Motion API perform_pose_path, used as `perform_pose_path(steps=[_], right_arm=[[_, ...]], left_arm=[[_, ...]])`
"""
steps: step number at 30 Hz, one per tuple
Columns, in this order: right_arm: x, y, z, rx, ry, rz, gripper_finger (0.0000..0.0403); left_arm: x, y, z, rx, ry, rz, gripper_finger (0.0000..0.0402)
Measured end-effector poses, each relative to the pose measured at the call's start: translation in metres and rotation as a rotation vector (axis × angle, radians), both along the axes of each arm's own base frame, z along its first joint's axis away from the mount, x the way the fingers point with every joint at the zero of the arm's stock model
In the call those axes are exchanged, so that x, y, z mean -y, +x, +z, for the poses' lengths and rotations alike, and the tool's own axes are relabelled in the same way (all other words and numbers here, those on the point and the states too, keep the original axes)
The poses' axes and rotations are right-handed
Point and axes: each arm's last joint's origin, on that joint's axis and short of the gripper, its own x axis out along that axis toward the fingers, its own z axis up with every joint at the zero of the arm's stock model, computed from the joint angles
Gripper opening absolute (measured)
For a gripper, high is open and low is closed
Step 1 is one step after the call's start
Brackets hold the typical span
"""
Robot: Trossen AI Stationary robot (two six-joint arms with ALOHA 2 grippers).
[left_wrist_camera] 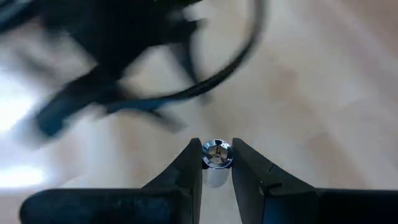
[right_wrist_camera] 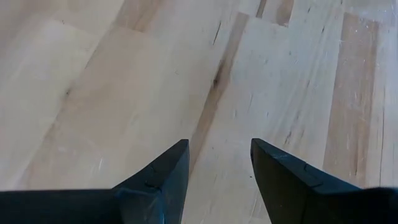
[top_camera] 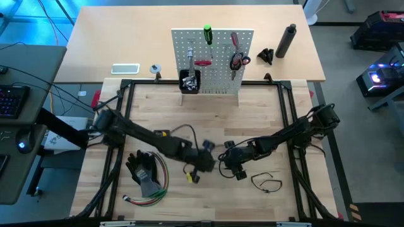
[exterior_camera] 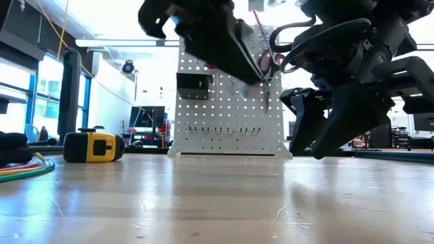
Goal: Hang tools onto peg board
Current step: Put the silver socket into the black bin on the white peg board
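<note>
Left wrist view gave what no other camera did: my left gripper (left_wrist_camera: 216,163) was pinched narrow on a small silver metal bit (left_wrist_camera: 216,154), its shiny end showing between my fingertips. From the high view that gripper (top_camera: 207,161) sat at mid-table and the bit itself could not be made out. My right gripper (top_camera: 231,165) was just beside it at 3 o'clock, and its own wrist view showed the fingers (right_wrist_camera: 158,177) spread apart over bare wooden tabletop (right_wrist_camera: 93,93), holding nothing. The peg board (top_camera: 218,63) stood upright at 12 o'clock, well apart from both grippers, with open boards between. A thin black loop (top_camera: 267,182) lay at 4 o'clock, the yellow tape measure (exterior_camera: 93,146) near the black gloves (top_camera: 144,169) at 8 o'clock.
</note>
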Motion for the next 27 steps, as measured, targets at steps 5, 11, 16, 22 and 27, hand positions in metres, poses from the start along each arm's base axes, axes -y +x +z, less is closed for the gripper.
perform_pose_path(steps=[5,11,16,22,27], right_arm=[[0.001,0.000,0.000,0.008,-0.026,-0.005,0.0168],[0.001,0.001,0.001,0.030,-0.052,-0.012,0.0168],[0.003,0.003,0.002,0.057,-0.089,-0.022,0.0168],[0.010,0.008,0.004,0.093,-0.093,-0.044,0.0168],[0.016,0.010,0.005,0.102,-0.090,-0.065,0.0168]], left_arm=[[-0.037,-0.023,0.050,0.038,0.170,0.130,0.0053],[-0.083,-0.056,0.107,0.138,0.316,0.300,0.0053],[-0.123,-0.085,0.145,0.224,0.359,0.440,0.0053],[-0.174,-0.108,0.163,0.260,0.316,0.567,0.0053],[-0.210,-0.115,0.160,0.236,0.287,0.608,0.0053]])
